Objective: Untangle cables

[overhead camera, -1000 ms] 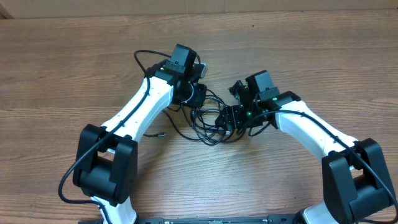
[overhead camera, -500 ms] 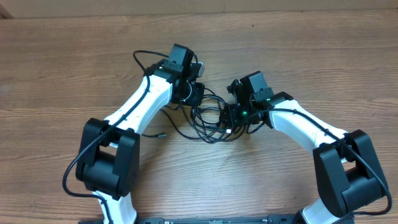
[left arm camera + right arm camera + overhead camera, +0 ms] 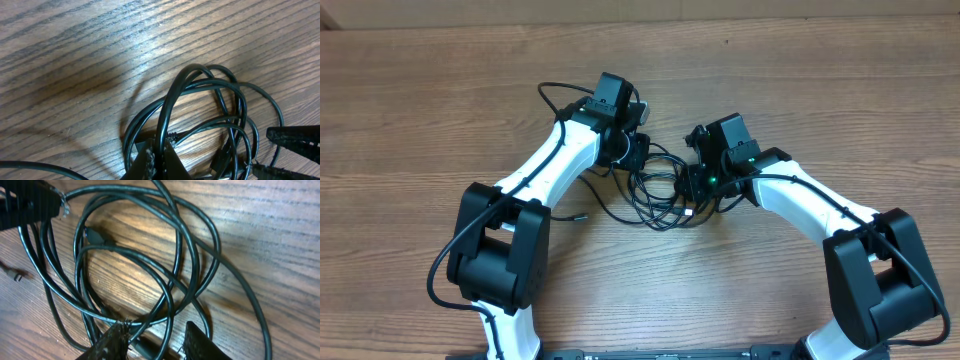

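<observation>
Overhead: the right arm has swung in toward the left since a moment ago. Its right fingers (image 3: 691,196) now sit over the near-right edge of the cables (image 3: 655,185) and have narrowed from a wide spread. The left fingers (image 3: 634,154) have stayed put at the bundle's far-left side. The cables lie in the middle of the wooden surface (image 3: 820,90), between the two arms, as a loose pile of overlapping black loops. One small plug (image 3: 582,214) trails out to the left. My reading is that the second hold is only being set up, so no pulling apart has begun.

Left wrist: the left fingers are pressed together, and a strand rises from between them, so they look clamped on the cables. Several loops arch away and cross one another.

Right wrist: the right fingers stand apart with a few strands running between them, not yet pinched. The loops are wide and slack, stacked rather than tightly knotted, with a connector lying inside the coil.
</observation>
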